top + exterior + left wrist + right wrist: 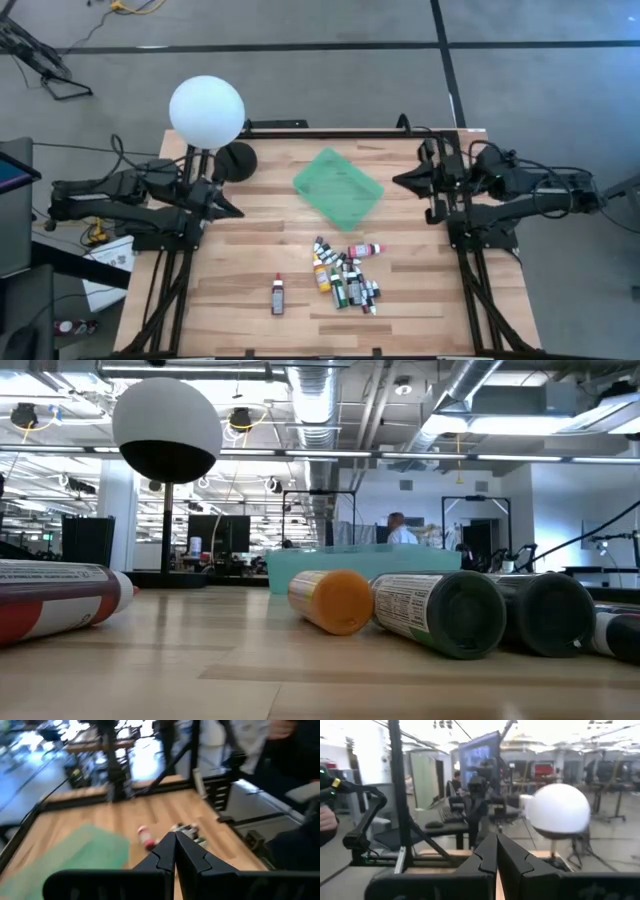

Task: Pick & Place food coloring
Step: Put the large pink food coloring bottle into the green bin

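Both tools [175, 851] [496, 851] shut, empty.

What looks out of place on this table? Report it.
One dark red-capped bottle lies alone, apart from the main heap of food coloring. The green tray sits askew to the table edges and holds nothing. No spill or damage shows.

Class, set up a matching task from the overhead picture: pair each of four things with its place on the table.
Things:
1. green tray
2. lone red-capped bottle
3. pile of food coloring
4. white ball

Places:
A. far left edge
B. near edge, below the tray
C. middle of the table
D. alone, left of the pile

Pairs: 1-C, 2-D, 3-B, 4-A
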Tool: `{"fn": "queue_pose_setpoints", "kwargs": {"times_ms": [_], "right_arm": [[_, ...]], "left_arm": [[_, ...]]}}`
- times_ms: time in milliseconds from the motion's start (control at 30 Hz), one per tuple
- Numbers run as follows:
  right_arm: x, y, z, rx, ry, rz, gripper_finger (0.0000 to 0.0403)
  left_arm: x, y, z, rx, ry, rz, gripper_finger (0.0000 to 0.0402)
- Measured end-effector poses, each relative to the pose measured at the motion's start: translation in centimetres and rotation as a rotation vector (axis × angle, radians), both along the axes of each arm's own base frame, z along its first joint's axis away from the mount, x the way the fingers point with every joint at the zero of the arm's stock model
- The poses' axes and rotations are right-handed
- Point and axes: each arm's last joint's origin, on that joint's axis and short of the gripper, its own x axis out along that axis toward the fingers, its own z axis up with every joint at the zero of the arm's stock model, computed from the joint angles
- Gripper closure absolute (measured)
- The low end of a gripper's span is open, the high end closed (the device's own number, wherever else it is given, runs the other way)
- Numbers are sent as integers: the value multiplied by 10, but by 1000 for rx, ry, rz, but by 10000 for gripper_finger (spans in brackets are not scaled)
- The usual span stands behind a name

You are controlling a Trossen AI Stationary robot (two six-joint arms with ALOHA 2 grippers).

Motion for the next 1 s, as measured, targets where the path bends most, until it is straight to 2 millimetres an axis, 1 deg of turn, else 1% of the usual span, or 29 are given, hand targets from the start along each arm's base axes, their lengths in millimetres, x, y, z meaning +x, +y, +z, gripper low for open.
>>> {"fn": "queue_pose_setpoints", "kwargs": {"times_ms": [167, 333, 433, 567, 633, 700, 867, 1000], "right_arm": [[20, 11, 3, -73, -60, 46, 369], [37, 21, 10, -103, -47, 76, 330], [47, 28, 11, -108, 1, 102, 312], [59, 36, 4, -121, 120, 112, 298], [64, 41, -2, -130, 194, 105, 295], [69, 46, -12, -146, 289, 100, 294], [78, 57, -46, -155, 551, 81, 295], [82, 64, -70, -124, 742, 45, 295]], "left_arm": [[25, -4, 2, 8, -54, -153, 401], [51, -14, -10, -32, 18, -283, 398], [61, -25, -20, -34, 81, -324, 391], [71, -44, -30, -30, 142, -349, 386], [74, -54, -33, -27, 158, -357, 386], [76, -65, -36, -15, 165, -355, 386], [78, -88, -46, 25, 204, -340, 386], [81, -101, -52, 53, 212, -325, 386]]}}
